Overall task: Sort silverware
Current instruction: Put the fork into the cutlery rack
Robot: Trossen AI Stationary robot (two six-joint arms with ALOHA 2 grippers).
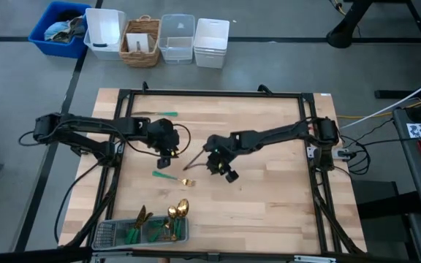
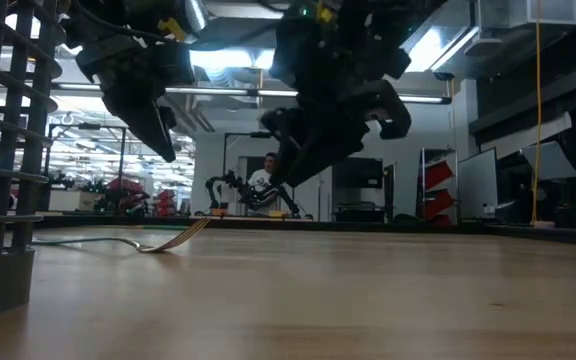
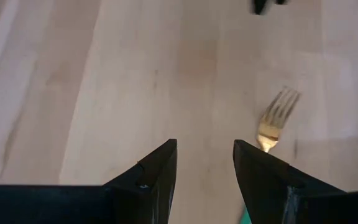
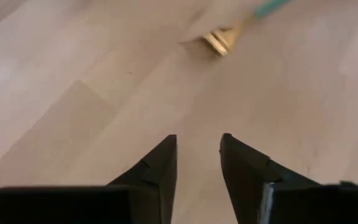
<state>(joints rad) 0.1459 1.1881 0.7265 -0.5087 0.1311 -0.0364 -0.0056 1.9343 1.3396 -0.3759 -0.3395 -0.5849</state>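
A fork (image 1: pixel 174 178) with a gold head and a teal handle lies flat on the wooden table between my two grippers. The left wrist view shows its head (image 3: pixel 277 118), and so does the right wrist view (image 4: pixel 219 40). Another teal-handled piece (image 1: pixel 165 115) lies near the far edge. More silverware sits in the grey mesh tray (image 1: pixel 108 235) at the near left. My left gripper (image 1: pixel 165 152) hovers open just left of and beyond the fork. My right gripper (image 1: pixel 222 166) hovers open to the fork's right. Nothing is between either pair of fingers.
A thin dark cable loops out from the right gripper. A black frame (image 1: pixel 210 93) borders the table. Bins and a basket (image 1: pixel 142 42) stand beyond the far edge. Bare wood lies right of the tray.
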